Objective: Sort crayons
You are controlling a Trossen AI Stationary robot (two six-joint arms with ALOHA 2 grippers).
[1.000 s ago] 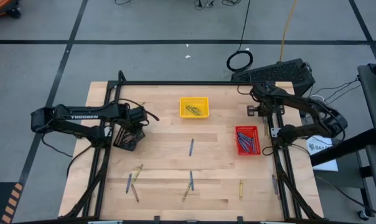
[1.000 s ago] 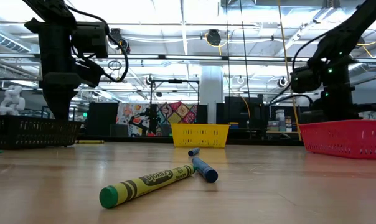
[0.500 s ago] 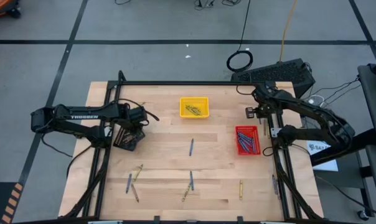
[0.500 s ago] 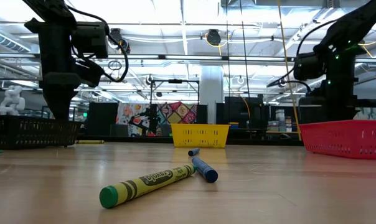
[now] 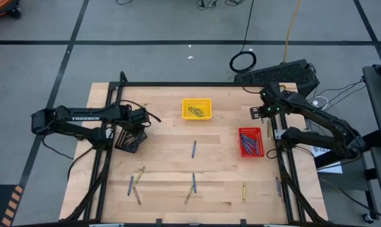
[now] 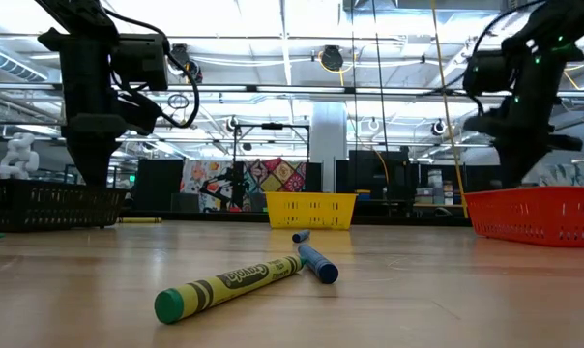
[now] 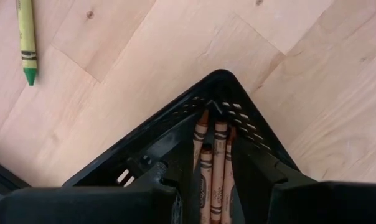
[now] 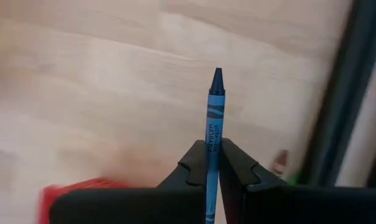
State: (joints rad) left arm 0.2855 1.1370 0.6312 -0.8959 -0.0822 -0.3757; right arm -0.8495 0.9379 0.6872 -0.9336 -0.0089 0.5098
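My right gripper (image 8: 213, 155) is shut on a blue crayon (image 8: 215, 106) above the table, just beyond the far end of the red tray (image 5: 250, 142), which holds several blue crayons. My left gripper (image 5: 128, 135) hangs over the black tray (image 7: 175, 127) at the left. It is open, and brown crayons (image 7: 214, 168) lying in the tray show between its fingers. The yellow tray (image 5: 197, 108) at the far middle holds olive crayons. Several loose crayons lie on the table: blue ones (image 5: 193, 149), (image 5: 193, 183) and yellowish ones (image 5: 140, 174), (image 5: 243, 191). My right gripper pinches the blue crayon's wrapped shaft (image 8: 210, 149) between its two fingers. The crayon lies along the fingers, which slant steeply down. Its pointed tip (image 8: 217, 74) sticks out past the fingertips. The crayon is clear of the table.
The black metal frame rail (image 8: 337, 93) runs beside my right gripper along the table's right edge. In the low view a green-tipped yellow crayon (image 6: 229, 285) and a blue one (image 6: 314, 259) lie near the front. Another crayon (image 7: 27, 43) lies on the wood near the black tray.
My right gripper has risen beside the red tray's far end and has rolled and tipped somewhat as it went.
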